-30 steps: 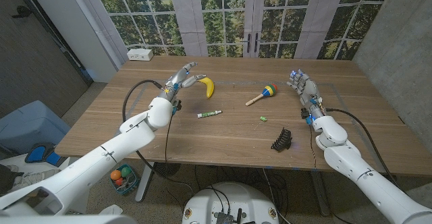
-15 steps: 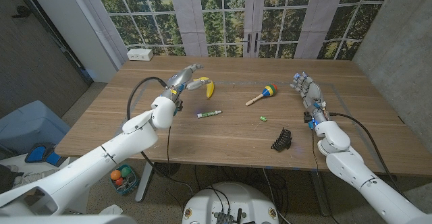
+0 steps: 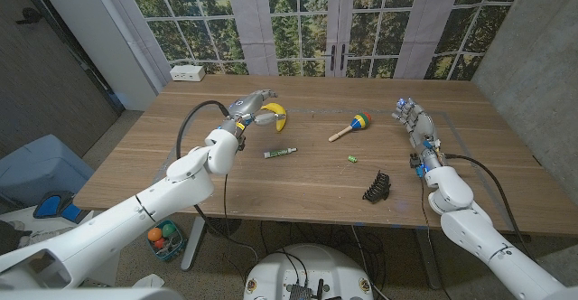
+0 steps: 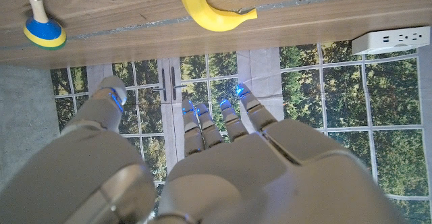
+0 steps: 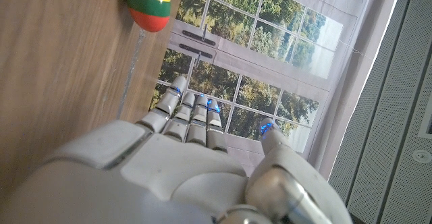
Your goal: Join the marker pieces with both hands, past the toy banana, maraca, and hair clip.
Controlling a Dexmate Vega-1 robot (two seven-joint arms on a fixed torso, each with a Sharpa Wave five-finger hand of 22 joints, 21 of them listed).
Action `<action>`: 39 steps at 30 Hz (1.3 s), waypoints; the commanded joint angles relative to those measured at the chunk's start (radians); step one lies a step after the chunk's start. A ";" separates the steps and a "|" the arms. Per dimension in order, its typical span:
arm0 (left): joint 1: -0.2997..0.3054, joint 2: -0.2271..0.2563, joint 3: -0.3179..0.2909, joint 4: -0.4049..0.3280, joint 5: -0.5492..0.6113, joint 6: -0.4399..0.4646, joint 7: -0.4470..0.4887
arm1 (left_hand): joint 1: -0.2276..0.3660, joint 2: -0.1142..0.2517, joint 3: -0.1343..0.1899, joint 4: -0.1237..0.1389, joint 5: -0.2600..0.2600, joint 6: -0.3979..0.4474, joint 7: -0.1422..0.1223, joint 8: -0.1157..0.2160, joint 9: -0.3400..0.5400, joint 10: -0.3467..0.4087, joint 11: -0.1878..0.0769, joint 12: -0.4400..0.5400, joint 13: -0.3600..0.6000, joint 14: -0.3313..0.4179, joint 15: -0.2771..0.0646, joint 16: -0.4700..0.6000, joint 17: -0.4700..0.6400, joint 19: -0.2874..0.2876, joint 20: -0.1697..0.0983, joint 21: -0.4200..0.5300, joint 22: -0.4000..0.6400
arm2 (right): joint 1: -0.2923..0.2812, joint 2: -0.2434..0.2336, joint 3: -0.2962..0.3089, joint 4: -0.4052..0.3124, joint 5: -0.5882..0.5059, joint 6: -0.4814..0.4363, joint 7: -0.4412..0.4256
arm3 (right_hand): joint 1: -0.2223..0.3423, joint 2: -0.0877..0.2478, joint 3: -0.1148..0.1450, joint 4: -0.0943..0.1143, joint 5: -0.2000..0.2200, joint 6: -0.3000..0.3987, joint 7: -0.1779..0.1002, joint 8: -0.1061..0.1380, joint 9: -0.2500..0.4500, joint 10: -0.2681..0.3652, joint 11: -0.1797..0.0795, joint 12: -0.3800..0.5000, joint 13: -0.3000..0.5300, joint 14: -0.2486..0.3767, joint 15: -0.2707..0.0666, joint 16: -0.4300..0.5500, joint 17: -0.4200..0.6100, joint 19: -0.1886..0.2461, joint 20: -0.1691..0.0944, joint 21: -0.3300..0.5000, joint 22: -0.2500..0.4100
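wooden table (image 3: 298, 187) before tall tree-facing windows (image 3: 298, 20).

The head view looks down over the table (image 3: 298, 169); both wrist views, the left inverted, the right sideways, share the maraca (image 4: 37, 21).

My left hand (image 3: 250, 104) hovering at far left of table (image 3: 298, 187), toy banana (image 3: 274, 114) sitting just beside my fingers. Marker (image 3: 280, 153) lying nearer me, before banana. Marker cap (image 3: 352, 159) resting right of marker, maraca (image 3: 350, 126) lying behind it. Hair clip (image 3: 377, 186) sitting nearest me, right of cap. My right hand (image 3: 415, 126) hanging farther right.
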 commanded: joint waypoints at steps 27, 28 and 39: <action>-0.060 0.024 0.121 -0.085 0.399 0.181 -0.429 | 0.144 -0.003 -0.058 0.006 0.004 0.133 -0.008 0.056 0.009 0.135 -0.036 0.017 0.010 0.079 -0.063 0.009 0.008 0.017 -0.007 -0.003 0.005 | -0.080 0.020 0.022 -0.048 -0.053 0.044 -0.056 | -0.019 -0.004 -0.016 0.003 0.001 0.009 0.003 0.003 0.005 0.015 -0.005 0.000 0.004 0.012 0.003 0.008 -0.005 0.015 -0.002 -0.016 0.006; -0.059 0.021 0.122 -0.083 0.405 0.181 -0.434 | 0.148 -0.001 -0.057 0.006 0.003 0.135 -0.005 0.056 0.009 0.137 -0.036 0.017 0.011 0.079 -0.062 0.009 0.008 0.016 -0.006 -0.004 0.005 | -0.081 0.019 0.022 -0.049 -0.054 0.043 -0.057 | -0.020 -0.005 -0.016 0.003 0.001 0.009 0.004 0.003 0.005 0.015 -0.005 0.000 0.004 0.013 0.004 0.009 -0.006 0.016 -0.002 -0.016 0.006; -0.087 0.020 0.136 -0.058 0.448 0.105 -0.554 | 0.193 0.015 -0.062 0.007 -0.002 0.160 0.011 0.063 0.008 0.175 -0.036 0.019 0.012 0.091 -0.070 0.009 0.008 0.015 -0.004 -0.005 0.005 | -0.093 0.024 0.027 -0.045 -0.056 0.057 -0.057 | -0.030 -0.009 -0.022 0.009 0.001 0.012 0.005 0.004 0.005 0.017 -0.005 0.000 0.004 0.015 0.003 0.008 -0.009 0.019 0.000 -0.022 0.006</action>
